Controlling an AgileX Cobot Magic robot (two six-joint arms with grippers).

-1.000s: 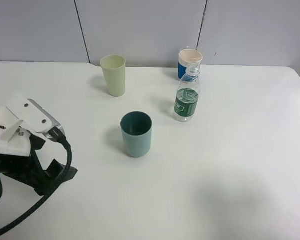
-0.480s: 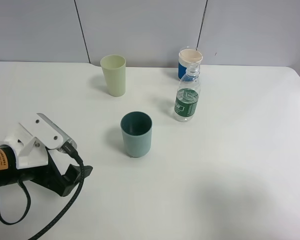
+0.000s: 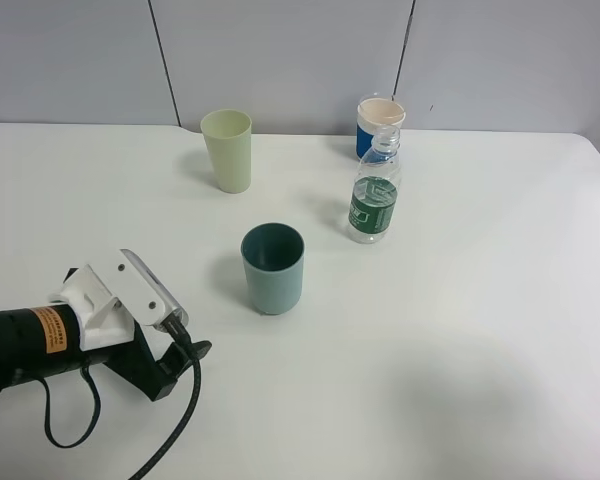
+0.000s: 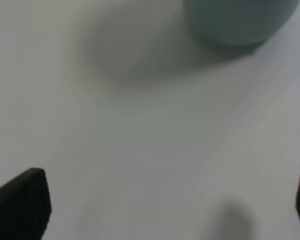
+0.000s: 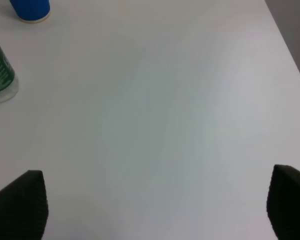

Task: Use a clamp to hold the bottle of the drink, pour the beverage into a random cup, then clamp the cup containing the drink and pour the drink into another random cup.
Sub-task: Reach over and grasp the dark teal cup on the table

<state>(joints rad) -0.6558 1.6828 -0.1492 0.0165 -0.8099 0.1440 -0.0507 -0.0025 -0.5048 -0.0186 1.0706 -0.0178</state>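
The bottle (image 3: 373, 195) stood upright, its long axis vertical, right of centre at the far side of the table (image 3: 500, 330), just in front of the blue cup (image 3: 379, 125). The teal cup (image 3: 273, 267) lay between it and the left gripper (image 3: 183, 363), which we found spread wide and empty, low at the near left and well apart from the bottle. The right gripper (image 5: 155, 210), outside the high view, also stood open and empty. We judged the bottle to be upright.
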